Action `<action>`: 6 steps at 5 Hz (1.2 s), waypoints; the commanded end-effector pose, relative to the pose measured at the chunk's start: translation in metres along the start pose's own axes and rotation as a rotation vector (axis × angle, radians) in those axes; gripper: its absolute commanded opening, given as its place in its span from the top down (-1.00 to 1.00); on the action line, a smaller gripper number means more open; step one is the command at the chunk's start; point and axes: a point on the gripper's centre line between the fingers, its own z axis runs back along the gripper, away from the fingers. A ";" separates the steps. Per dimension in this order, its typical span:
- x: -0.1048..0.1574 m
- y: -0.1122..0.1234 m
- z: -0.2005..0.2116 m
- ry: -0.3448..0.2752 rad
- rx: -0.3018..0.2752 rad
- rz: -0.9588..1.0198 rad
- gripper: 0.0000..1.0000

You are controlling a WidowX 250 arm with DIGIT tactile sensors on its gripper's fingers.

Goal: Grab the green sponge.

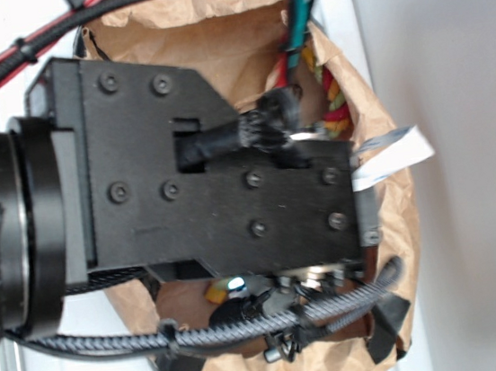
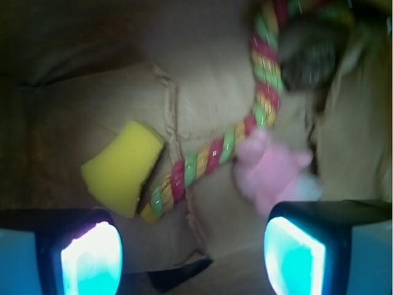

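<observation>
The green sponge is a flat yellow foam wedge lying on the brown paper bag floor, left of centre in the wrist view. My gripper hovers above the bag floor, open, with nothing between its glowing pads. The sponge lies just beyond the left pad, apart from it. In the exterior view the black arm body fills the bag opening and hides the sponge.
A red-yellow-green twisted rope runs diagonally beside the sponge, its end touching the sponge's edge. A pink plush lies just beyond the right pad. Brown paper bag walls surround everything. A dark blurred object sits at the upper right.
</observation>
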 end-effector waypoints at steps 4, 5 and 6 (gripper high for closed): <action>0.034 -0.019 0.012 0.056 -0.115 0.570 -1.00; 0.025 -0.019 -0.003 0.008 -0.147 0.551 -1.00; 0.017 -0.020 -0.024 -0.092 -0.157 0.444 -1.00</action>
